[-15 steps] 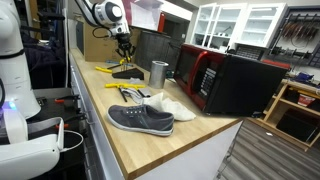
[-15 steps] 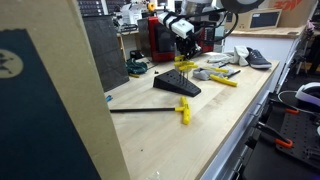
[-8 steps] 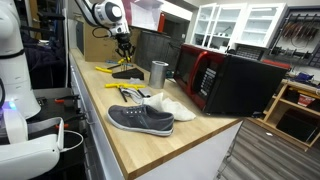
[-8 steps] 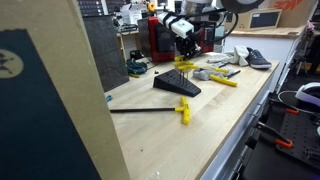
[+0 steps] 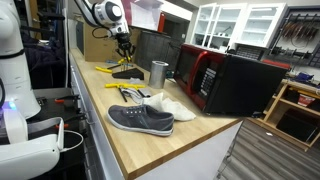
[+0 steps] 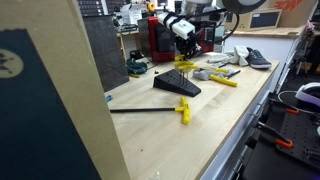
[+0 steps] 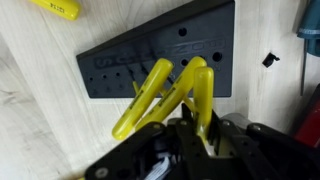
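Holding stage: gripper (image 7: 188, 128) fingers clamped on yellow-handled tool (image 7: 150, 95).
We judge insertion done: black rack (image 7: 110, 65) sits at twelve o'clock in the wrist view; the next move calls for letting go of the tool.

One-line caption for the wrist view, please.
Wrist view: gripper shut on a yellow-handled tool over the black holed rack on the wooden benchtop.

Down at the bottom the hand (image 7: 190, 140) grips a yellow-handled tool (image 7: 170, 92), three handles fanning up over a black rack (image 7: 120, 65) dotted with holes on the pale wooden worktop (image 7: 40, 110), another yellow handle (image 7: 55, 7) top left.
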`<state>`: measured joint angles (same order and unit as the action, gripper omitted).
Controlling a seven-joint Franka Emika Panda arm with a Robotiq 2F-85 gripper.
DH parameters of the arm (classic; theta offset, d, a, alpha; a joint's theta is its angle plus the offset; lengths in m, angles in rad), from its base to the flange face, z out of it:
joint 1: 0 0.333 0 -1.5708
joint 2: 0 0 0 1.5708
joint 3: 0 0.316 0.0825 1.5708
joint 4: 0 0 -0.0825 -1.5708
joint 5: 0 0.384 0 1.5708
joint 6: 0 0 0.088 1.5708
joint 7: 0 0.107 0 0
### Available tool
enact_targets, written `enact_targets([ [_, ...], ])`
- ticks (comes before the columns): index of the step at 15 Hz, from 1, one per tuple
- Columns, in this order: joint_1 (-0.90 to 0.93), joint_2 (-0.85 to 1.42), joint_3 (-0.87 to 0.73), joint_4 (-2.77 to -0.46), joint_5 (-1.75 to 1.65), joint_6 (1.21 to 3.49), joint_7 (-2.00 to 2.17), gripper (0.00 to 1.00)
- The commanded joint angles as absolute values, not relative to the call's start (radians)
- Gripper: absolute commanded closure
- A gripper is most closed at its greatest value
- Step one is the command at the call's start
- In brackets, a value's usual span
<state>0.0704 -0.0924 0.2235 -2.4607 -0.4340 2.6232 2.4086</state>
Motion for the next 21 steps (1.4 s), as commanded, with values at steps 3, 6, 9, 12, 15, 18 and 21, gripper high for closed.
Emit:
enact_targets([
  [3,0.07,-0.12,0.228,-2.494,-0.507,2.674,2.552,0.96],
  [6,0.071,-0.113,0.226,-2.5,-0.497,2.677,2.546,0.96],
  [9,0.074,-0.115,0.225,-2.502,-0.477,2.674,2.533,0.96],
  [12,0.075,-0.117,0.224,-2.502,-0.466,2.676,2.527,0.96],
  [15,0.077,-0.121,0.225,-2.502,-0.453,2.677,2.523,0.96],
  [18,0.078,-0.12,0.225,-2.504,-0.443,2.679,2.521,0.96],
  [21,0.079,-0.123,0.226,-2.505,-0.445,2.68,2.523,0.96],
])
